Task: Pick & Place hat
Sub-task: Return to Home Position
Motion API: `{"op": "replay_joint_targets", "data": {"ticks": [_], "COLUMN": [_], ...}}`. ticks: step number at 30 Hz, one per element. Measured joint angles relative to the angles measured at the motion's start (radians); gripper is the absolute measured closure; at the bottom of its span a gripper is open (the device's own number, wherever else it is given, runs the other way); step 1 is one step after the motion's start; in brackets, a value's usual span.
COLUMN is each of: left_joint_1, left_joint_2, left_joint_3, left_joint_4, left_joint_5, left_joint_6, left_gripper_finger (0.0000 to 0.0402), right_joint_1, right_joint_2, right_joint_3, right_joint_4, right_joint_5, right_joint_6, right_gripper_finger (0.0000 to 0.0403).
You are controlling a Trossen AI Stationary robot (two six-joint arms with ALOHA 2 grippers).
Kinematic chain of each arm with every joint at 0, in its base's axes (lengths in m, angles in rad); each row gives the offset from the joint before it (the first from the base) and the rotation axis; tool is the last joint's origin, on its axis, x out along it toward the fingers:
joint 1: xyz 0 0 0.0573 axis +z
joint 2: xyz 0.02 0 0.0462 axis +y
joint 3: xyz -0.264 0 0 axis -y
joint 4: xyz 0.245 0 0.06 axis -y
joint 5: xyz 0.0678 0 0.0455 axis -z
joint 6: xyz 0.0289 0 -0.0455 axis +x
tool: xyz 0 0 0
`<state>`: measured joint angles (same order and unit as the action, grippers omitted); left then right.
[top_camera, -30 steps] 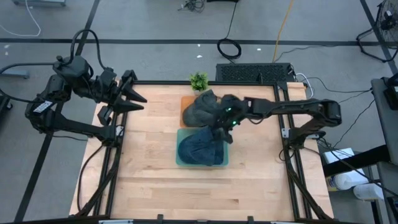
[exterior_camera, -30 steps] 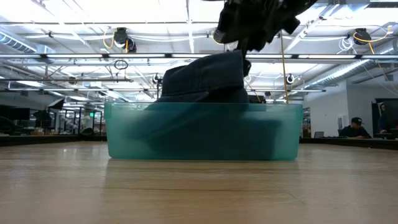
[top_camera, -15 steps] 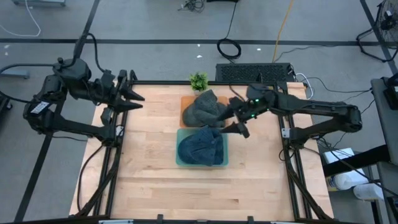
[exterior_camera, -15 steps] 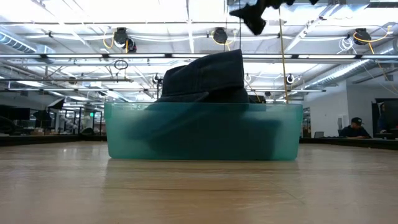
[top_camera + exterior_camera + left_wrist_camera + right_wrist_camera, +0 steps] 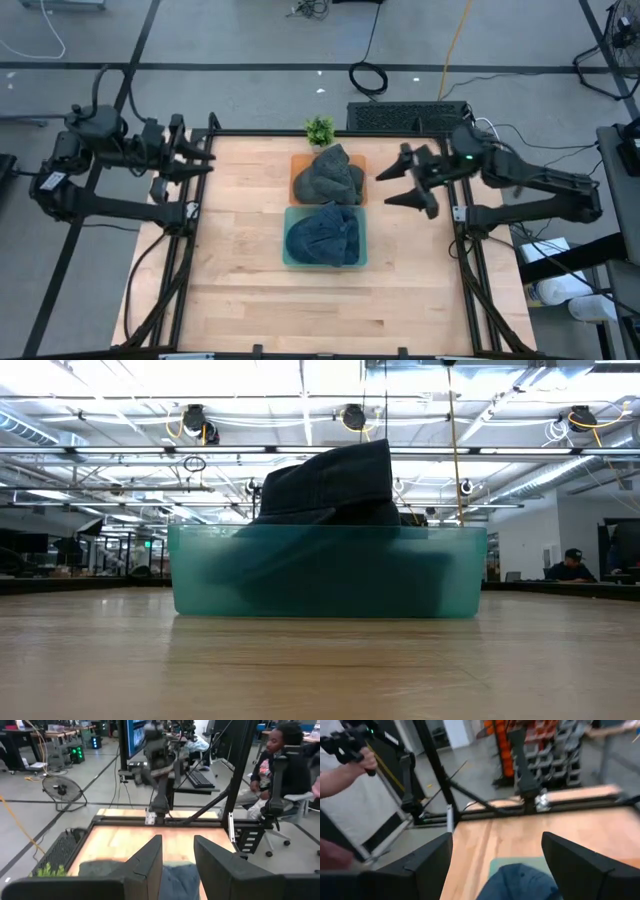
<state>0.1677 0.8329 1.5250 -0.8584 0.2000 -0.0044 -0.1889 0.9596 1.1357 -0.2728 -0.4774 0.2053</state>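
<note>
**Both caps binned, both end effectors empty and off to the sides**

High view: the blue cap (image 5: 322,237) lies in the light blue bin (image 5: 361,262) at the middle of the tabletop (image 5: 240,290). Touching the bin's far side is the orange bin (image 5: 297,164), which holds the gray cap (image 5: 330,176). A small green plant (image 5: 319,129) stands at the far edge, just beyond the orange bin. The right end effector (image 5: 398,186) hangs to the right of the orange bin, fingers spread wide and holding nothing. The left end effector (image 5: 195,160) sits at the far left corner of the tabletop, well apart from both bins.

Low view: the light blue bin (image 5: 330,575) stands on the tabletop (image 5: 320,670), with the blue cap (image 5: 330,485) rising above its rim. A person (image 5: 572,565) sits in the room at the far right.

Left wrist view: the left end effector (image 5: 177,840) has its fingers (image 5: 150,862) apart with nothing between them. Beyond them are the gray cap (image 5: 100,868), the blue cap (image 5: 177,881) and the plant (image 5: 50,870). A seated person (image 5: 285,765) is past the tabletop.

Right wrist view: the right end effector (image 5: 496,837) shows widely parted, empty fingers (image 5: 580,865). The blue cap (image 5: 520,880) lies ahead in its bin (image 5: 495,865). A person's hand (image 5: 367,760) grips a dark device beyond the tabletop.
</note>
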Motion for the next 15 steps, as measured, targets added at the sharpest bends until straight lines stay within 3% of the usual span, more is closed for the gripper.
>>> {"op": "replay_joint_targets", "data": {"ticks": [7, 15], "left_joint_1": [0.000, 0.000], "left_joint_2": [-0.176, -0.392], "left_joint_3": [-0.268, -0.611], "left_joint_4": [0.114, 0.300], "left_joint_5": [-0.047, -0.077], "left_joint_6": [-0.055, -0.095], "left_gripper_finger": [0.0282, 0.0282], "right_joint_1": [0.007, 0.007], "right_joint_2": [-0.213, -0.409], "right_joint_3": [-0.173, -0.476], "right_joint_4": [0.041, 0.289], "right_joint_5": [0.089, 0.088], "right_joint_6": [-0.021, 0.073], "right_gripper_finger": [0.0110, 0.0110]}}
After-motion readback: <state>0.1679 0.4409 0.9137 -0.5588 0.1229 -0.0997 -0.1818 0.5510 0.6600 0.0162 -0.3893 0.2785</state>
